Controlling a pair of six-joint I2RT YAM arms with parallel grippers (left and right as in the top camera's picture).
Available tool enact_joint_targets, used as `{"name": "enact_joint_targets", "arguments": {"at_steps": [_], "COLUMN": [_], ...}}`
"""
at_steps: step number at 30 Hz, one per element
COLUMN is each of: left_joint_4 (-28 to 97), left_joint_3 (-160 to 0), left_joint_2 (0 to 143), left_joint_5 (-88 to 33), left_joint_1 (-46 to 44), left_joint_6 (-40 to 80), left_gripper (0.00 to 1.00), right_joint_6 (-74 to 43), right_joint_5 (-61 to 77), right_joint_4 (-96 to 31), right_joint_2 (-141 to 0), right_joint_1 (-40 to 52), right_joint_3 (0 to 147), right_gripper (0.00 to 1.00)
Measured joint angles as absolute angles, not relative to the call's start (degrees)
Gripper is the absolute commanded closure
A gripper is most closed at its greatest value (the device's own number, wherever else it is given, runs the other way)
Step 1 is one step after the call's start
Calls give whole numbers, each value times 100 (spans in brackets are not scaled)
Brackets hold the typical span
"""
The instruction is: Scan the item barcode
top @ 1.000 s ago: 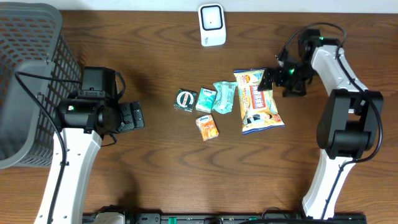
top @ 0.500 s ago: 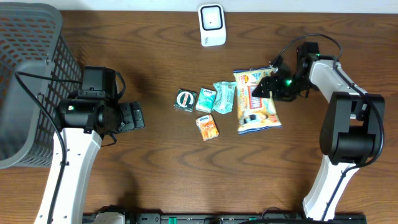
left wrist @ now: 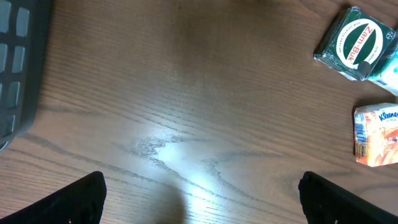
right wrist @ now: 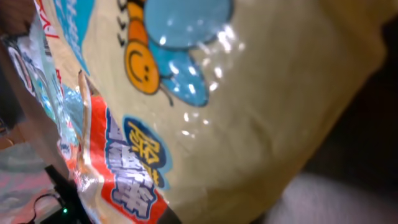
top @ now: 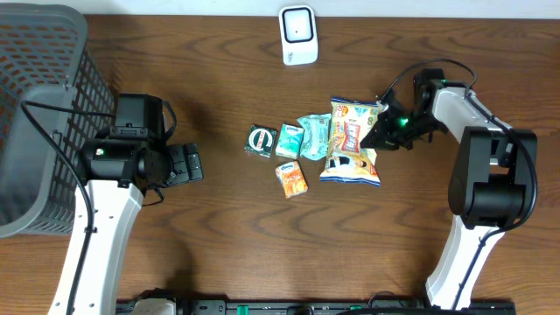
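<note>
The table (top: 219, 219) is dark brown wood with an open, streaky grain; in the left wrist view its smooth finish carries a soft glare patch. The snack bag (right wrist: 249, 112) is thin, glossy plastic film, crinkled and flecked with highlights. At nine o'clock the basket (top: 35, 105) is matt grey plastic mesh. At twelve o'clock the barcode scanner (top: 297, 35) has a smooth white plastic shell. The green Zam-Buk pack (left wrist: 356, 45) and the orange Kleenex pack (left wrist: 376, 134) look wrapped in shiny film. Both arms (top: 464, 96) have smooth white casings with matt black joints.
</note>
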State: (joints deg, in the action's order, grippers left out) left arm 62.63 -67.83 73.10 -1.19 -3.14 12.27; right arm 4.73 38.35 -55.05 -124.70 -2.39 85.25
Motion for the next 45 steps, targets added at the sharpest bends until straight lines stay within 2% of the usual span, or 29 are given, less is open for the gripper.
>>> {"name": "enact_joint_targets", "arguments": {"at_steps": [11,22,23,24,25,26,27,31,33,45], "left_joint_4": [6263,6263,6263,6263,6263,6263,6263,6263,6263,6261], "left_joint_3": [-6783,-6783,-6783,-6783,-6783,-6783,-6783,-6783,-6783,-6783], "left_joint_2": [7310,7310,7310,7310,7310,7310,7310,7310,7310,7310], "left_joint_5": [-119,-119,-117,-117,-117,-119,-117,-117,-117,-117], "left_joint_1": [-314,-314,-314,-314,-314,-314,-314,-314,-314,-314], "left_joint_6": [1229,1227,1227,1227,1227,1227,1227,1227,1227,1227], "left_gripper": [2,2,2,2,3,3,2,2,2,2], "right_joint_6": [237,-386,-423,-495,-545,-558,-578,-628,-666,-947], "right_joint_5": [3236,1404,1273,1181,1114,1072,1068,1162,1293,2805], "right_joint_4": [-5935,-6202,-6213,-6217,-6226,-6237,-6239,-6036,-5776,-4095], "right_joint_2": [-11789,-11233,-11233,-11233,-11233,-11233,-11233,-11233,-11233,-11406], "right_joint_1": [-237,-89,-75,-60,-58,-56,-56,-56,-56,49], "right_joint_3": [8984,9039,9039,9039,9039,9037,9028,8873,8646,7354], "right_gripper": [99,99,92,75,50,32,25,13,11,12]}}
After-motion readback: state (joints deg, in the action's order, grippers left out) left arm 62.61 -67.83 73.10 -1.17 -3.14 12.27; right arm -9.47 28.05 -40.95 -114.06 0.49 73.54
